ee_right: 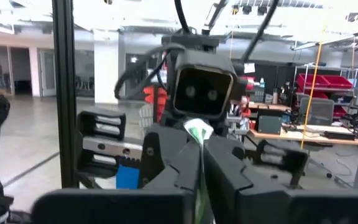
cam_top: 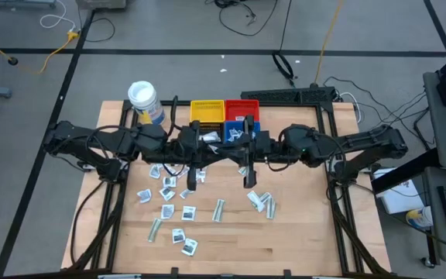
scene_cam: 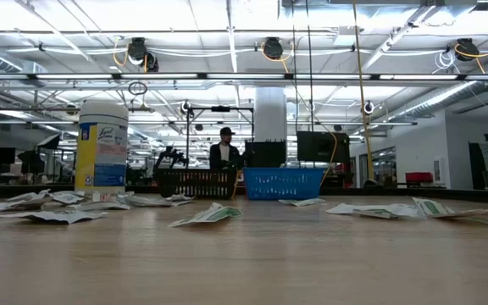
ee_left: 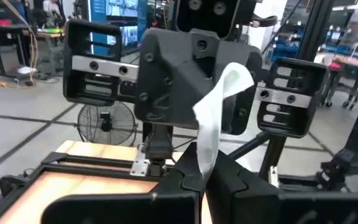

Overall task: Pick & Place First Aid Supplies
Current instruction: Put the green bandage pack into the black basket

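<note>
While both arms meet nose to nose above the middle of the wooden table (cam_top: pixel 285 244), they grip the same packet. The left gripper (ee_left: pixel 202 180) has its fingers pinched together on a long white strip (ee_left: pixel 216 118) that curls upward, pale and unmarked on the side shown. The right gripper (ee_right: pixel 202 163) is closed on the same thin packet (ee_right: pixel 197 132) seen edge-on — white with a green mark, as far as the blurred tip allows.

Below them, the remaining first aid supplies (cam_top: pixel 178 211) lie scattered: small flat white packets with dark marks, some squarish, some narrow strips, most under and in front of the left arm, a few (cam_top: pixel 260 201) beneath the right. From table height they (scene_cam: pixel 210 214) look thin and slightly lifted at the edges.

At the far edge stand the yellow bin (cam_top: pixel 207 110) and red bin (cam_top: pixel 242 108) side by side, with a white-lidded jar (cam_top: pixel 143 99) near the far left corner. The near strip of tabletop lies bare — as does the right side. A person (scene_cam: pixel 224 151) stands well behind the table.
</note>
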